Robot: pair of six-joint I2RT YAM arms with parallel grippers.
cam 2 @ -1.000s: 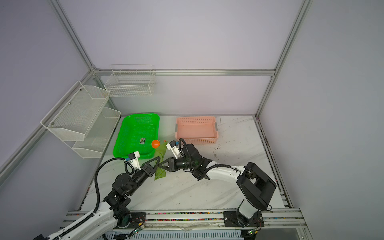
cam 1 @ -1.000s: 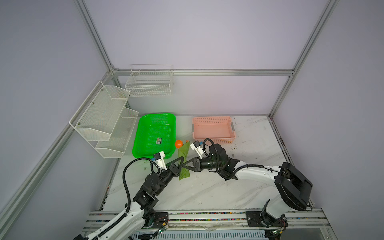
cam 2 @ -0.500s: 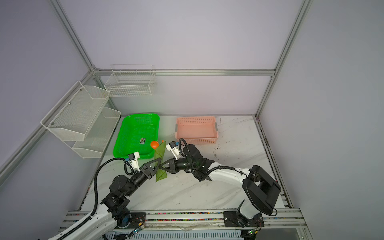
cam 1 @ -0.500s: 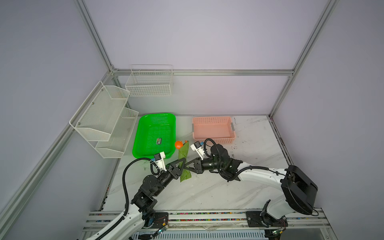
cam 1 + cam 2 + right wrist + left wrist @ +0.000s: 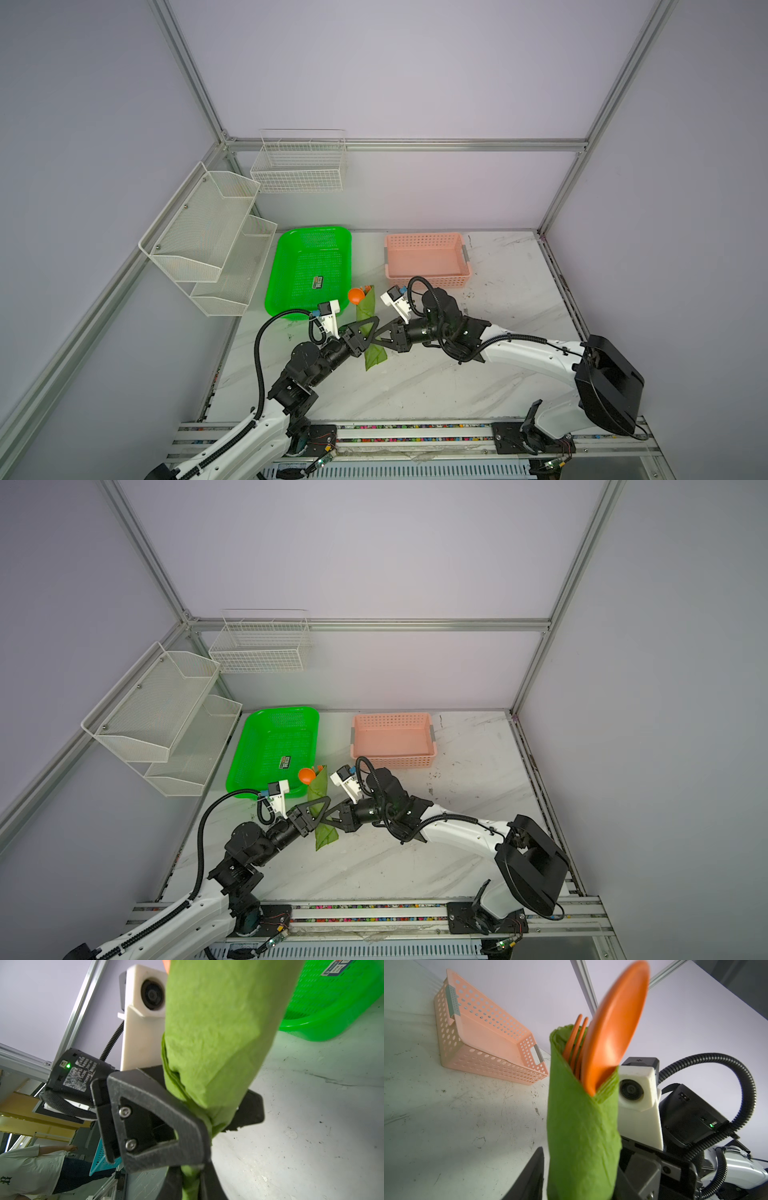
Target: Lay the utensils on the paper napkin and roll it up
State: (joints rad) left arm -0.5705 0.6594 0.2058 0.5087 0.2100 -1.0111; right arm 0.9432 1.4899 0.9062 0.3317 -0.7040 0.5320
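Paper-soft napkin (image 5: 581, 1136) round stiff utensils (image 5: 612, 1032): grip mid-roll, gently. Clasped there by left claw (image 5: 225, 1120), pinched just toward 6 o'clock by right claw (image 5: 191, 1184).

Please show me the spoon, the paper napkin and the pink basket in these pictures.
spoon (image 5: 612, 1028): left wrist view, middle of its round bowl.
paper napkin (image 5: 581, 1136): left wrist view, outer side of the roll.
pink basket (image 5: 424, 257): in a top view, its bare floor.

Even, soft light, faint shadows; in the wrist views the near spoon (image 5: 612, 1028) and paper napkin (image 5: 218, 1022) blur.
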